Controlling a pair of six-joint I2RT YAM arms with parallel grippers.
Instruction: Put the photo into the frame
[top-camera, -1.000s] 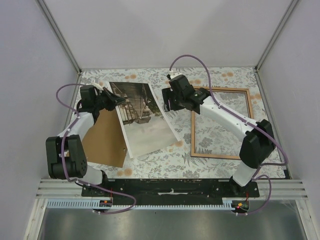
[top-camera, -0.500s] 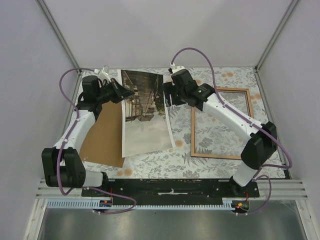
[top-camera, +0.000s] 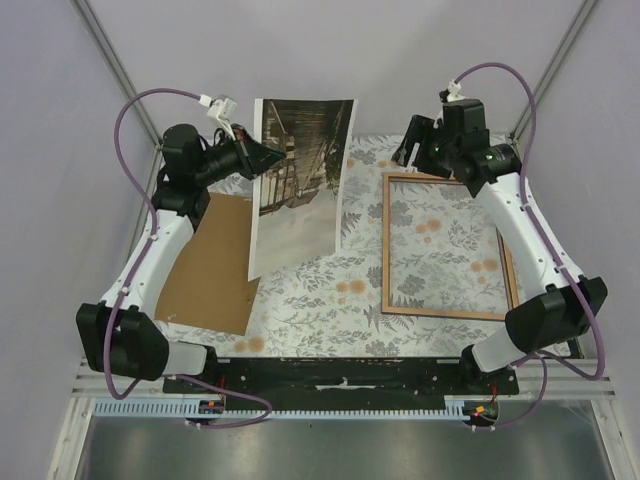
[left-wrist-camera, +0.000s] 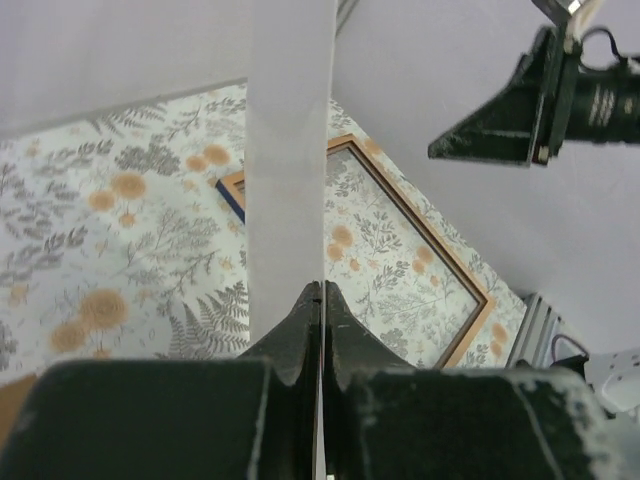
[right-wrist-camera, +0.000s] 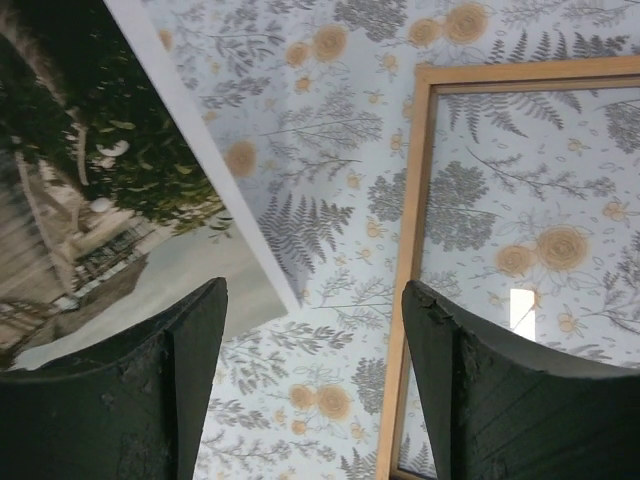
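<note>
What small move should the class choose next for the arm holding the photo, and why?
Probably swing the photo rightward toward the frame. The left fingers are shut on its edge, so it hangs upright, left of the frame, which lies flat with its wood-coloured back up. The right fingers stand open near the frame's far corner, holding nothing.

- In my left wrist view the photo (left-wrist-camera: 290, 150) ran off the top edge and showed only its white back; the print was hidden.
- There it also covered part of the frame (left-wrist-camera: 420, 223).
- The body of my left gripper (left-wrist-camera: 322, 295) was a dark blur along the bottom.
- In my right wrist view the left and top edges cut the photo, and the right and bottom edges cut the frame.
- The fingers of my right gripper (right-wrist-camera: 315, 300) ran off the bottom.
- From above, my right arm (top-camera: 525, 235) hid parts of the frame's right rail.
- The photo overlapped the panel (top-camera: 205, 270); I could not tell whether they touched.
</note>
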